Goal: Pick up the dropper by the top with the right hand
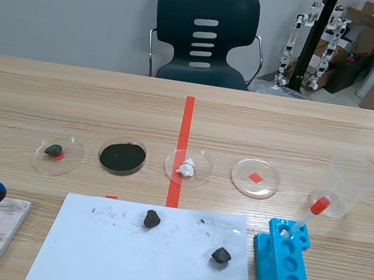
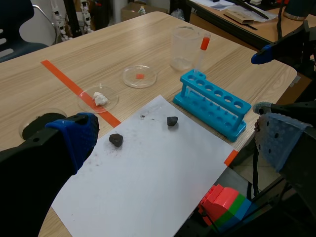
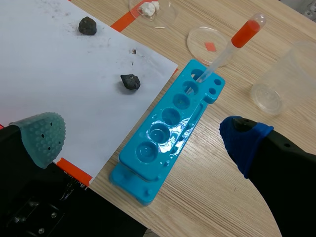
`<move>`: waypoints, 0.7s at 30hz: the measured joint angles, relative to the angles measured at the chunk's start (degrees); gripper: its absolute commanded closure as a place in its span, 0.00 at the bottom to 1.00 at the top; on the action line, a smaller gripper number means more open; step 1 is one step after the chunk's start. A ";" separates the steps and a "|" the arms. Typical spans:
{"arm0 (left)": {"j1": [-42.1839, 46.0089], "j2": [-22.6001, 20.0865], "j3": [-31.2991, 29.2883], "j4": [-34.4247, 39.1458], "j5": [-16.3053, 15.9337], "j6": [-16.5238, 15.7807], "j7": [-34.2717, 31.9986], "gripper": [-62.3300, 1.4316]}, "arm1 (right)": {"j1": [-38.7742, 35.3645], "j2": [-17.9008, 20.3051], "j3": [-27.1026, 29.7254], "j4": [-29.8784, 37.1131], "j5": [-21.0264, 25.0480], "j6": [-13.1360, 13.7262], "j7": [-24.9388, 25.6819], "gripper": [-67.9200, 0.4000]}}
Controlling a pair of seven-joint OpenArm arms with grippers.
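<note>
Clear plastic dropper with orange bulb (image 3: 232, 47) leans in the blue plastic tube rack's (image 3: 163, 118) end hole, near the table's (image 3: 207, 177) right edge, bulb up for grabbing; right gripper (image 3: 143, 138) hangs spread, holding nothing.

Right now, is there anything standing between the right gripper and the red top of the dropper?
Nothing visible does. The right gripper is open by the near end of the blue rack, and the dropper leans out of the rack's far hole, its red top free. The clear cup stands beside it, apart.
</note>
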 measured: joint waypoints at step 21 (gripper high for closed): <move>0.00 0.00 0.00 0.00 0.00 0.00 0.00 0.00 | 3.48 0.00 0.00 0.00 0.00 0.00 0.50 0.00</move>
